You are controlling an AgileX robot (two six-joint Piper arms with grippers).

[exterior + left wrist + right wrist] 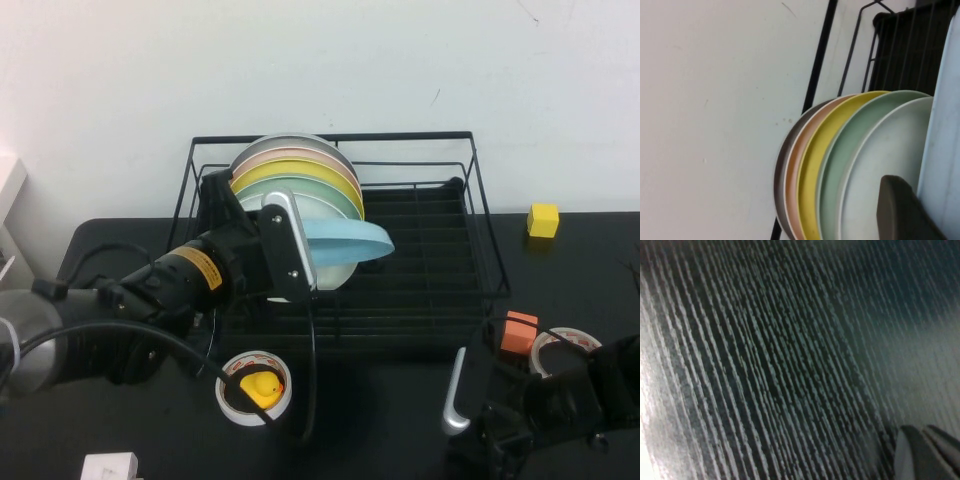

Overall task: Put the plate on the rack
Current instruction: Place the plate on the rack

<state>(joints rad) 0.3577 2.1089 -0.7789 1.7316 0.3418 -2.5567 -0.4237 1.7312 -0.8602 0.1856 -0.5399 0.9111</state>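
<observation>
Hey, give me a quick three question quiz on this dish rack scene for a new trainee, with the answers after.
1. True or false: the left gripper is holding the sky-blue plate at the black wire rack.
2. Which plate stands right next to the sky-blue one: A yellow, B pale mint-white, C brown?
3. What sits inside the tape roll at the table's front?

Key
1. True; it grips the plate's rim.
2. B, the pale mint-white plate.
3. A yellow rubber duck.
Bonus: the right gripper is parked low and shut.
</observation>
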